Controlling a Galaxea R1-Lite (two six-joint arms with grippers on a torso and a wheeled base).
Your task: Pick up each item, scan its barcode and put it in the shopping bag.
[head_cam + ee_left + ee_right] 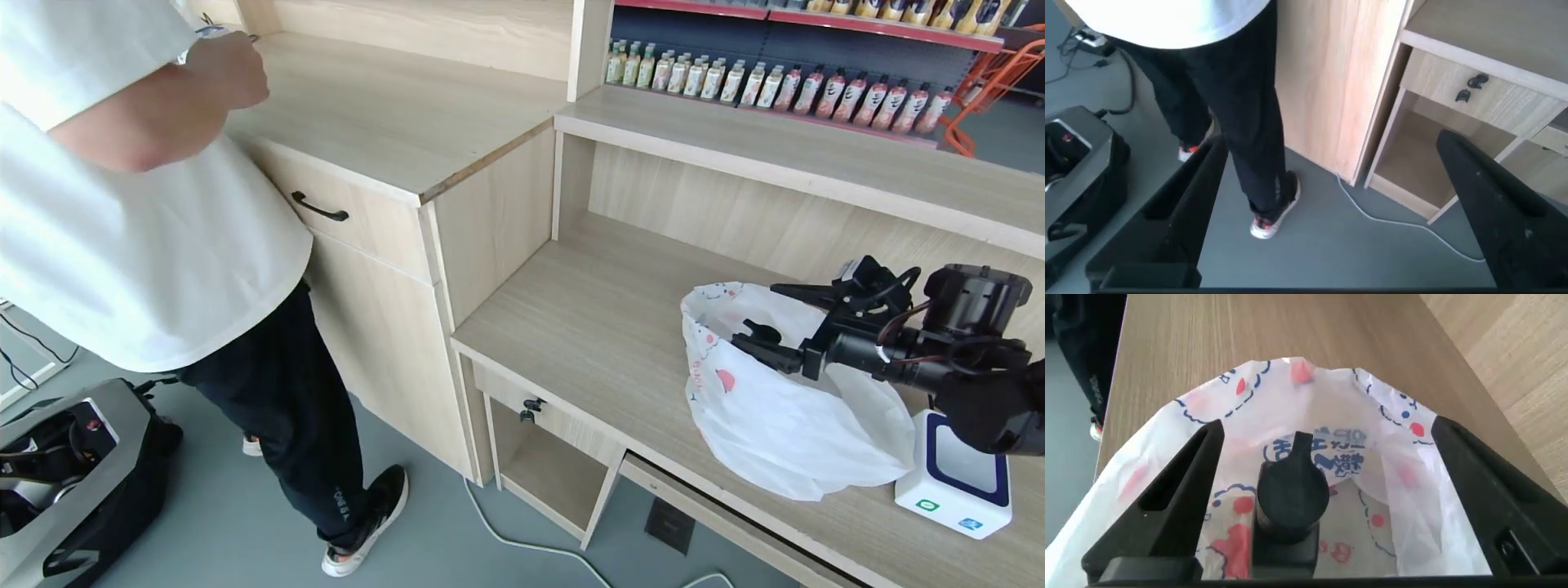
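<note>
Right claw (pixel 755 314) over shopping bag (pixel 767 425) (print illegible).

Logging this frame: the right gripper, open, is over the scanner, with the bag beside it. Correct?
No. The right gripper, open, is over the bag, not the scanner; the scanner sits beside the bag, as the head view shows.

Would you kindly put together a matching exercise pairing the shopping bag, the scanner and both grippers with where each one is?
1 shopping bag
2 scanner
3 right gripper
4 left gripper

a over the grey floor
b near the front edge of the desk
c open, above the bag's mouth
d lying on the desk, mouth open

Pairs: 1-d, 2-b, 3-c, 4-a
</note>
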